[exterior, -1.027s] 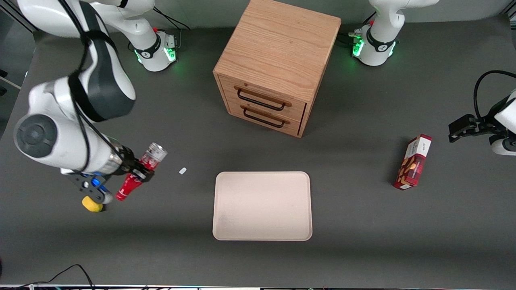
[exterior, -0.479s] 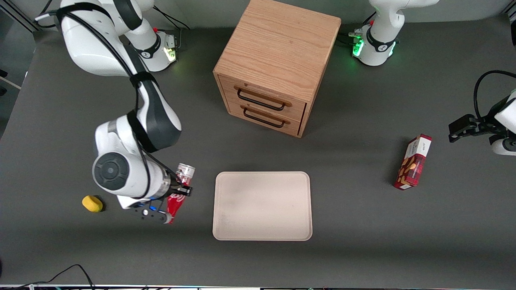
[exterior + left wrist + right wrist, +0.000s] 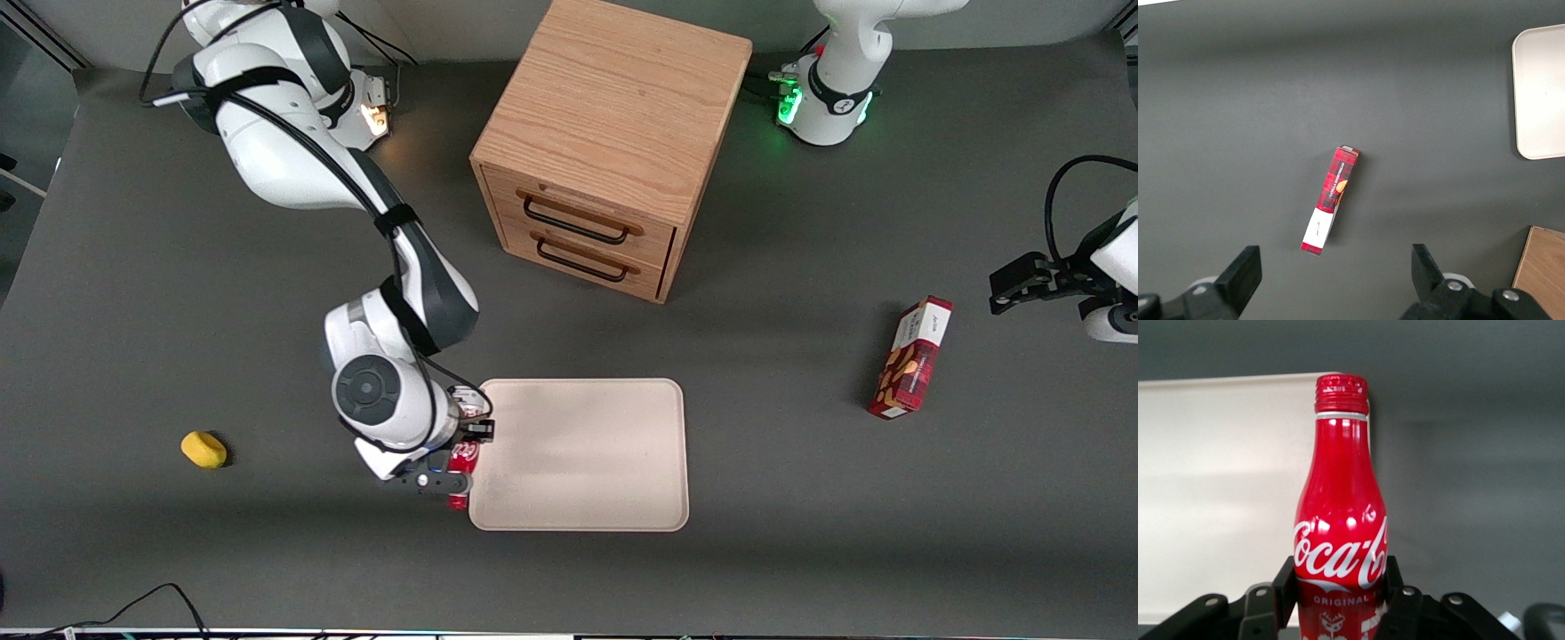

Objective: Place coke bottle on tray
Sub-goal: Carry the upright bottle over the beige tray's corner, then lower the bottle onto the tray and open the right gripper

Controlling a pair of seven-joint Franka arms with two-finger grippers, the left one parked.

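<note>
My gripper (image 3: 462, 444) (image 3: 1339, 593) is shut on the coke bottle (image 3: 1339, 520), a slim red bottle with a white script logo and a red cap. In the front view the bottle (image 3: 461, 462) is mostly hidden under the wrist, held above the table at the edge of the tray nearest the working arm. The tray (image 3: 587, 462) is a flat cream rectangle with rounded corners and nothing lies on it. In the right wrist view the tray (image 3: 1218, 493) shows past the bottle, whose cap hangs over the tray's corner.
A wooden two-drawer cabinet (image 3: 613, 142) stands farther from the front camera than the tray. A red snack box (image 3: 911, 357) (image 3: 1330, 200) lies toward the parked arm's end. A small yellow object (image 3: 204, 449) sits on the table toward the working arm's end.
My arm has carried the bottle sideways from near the yellow object to the tray's edge. The grip on the bottle has held throughout.
</note>
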